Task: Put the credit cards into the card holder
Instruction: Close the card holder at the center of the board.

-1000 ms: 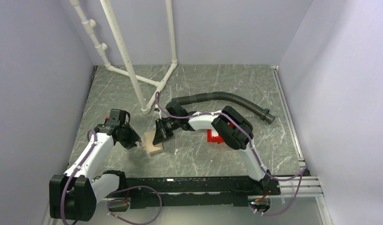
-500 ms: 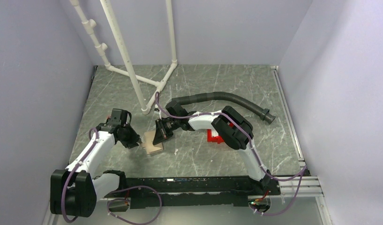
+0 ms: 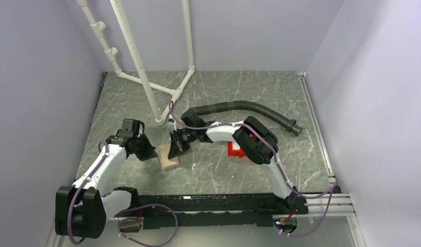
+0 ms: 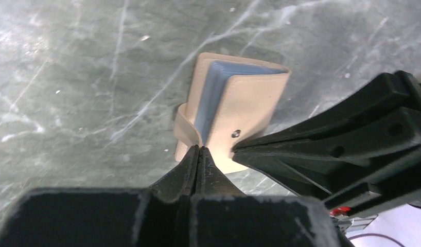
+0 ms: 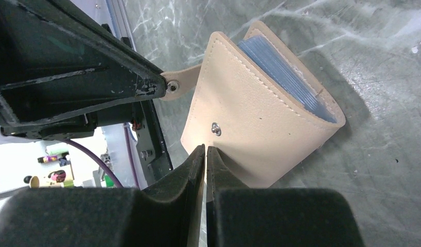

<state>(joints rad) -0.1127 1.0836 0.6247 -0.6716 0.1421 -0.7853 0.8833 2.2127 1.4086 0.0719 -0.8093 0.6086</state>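
On the grey table (image 3: pixel 239 170), left of the middle, the tan card holder (image 3: pixel 169 158) lies slightly open between both hands. The left hand (image 4: pixel 198 150) is clenched on its strap (image 5: pixel 185 80), and the right hand (image 5: pixel 205 150) is clenched on the cover edge.

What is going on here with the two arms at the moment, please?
Both arms are working on the small tan-beige folding card holder, which sits on the grey marbled table. The left gripper is shut on its snap strap; the right gripper is shut at the front cover's edge by the snap stud, though whether it pinches the cover is unclear. Its bluish inner pockets show, but no card is in view.
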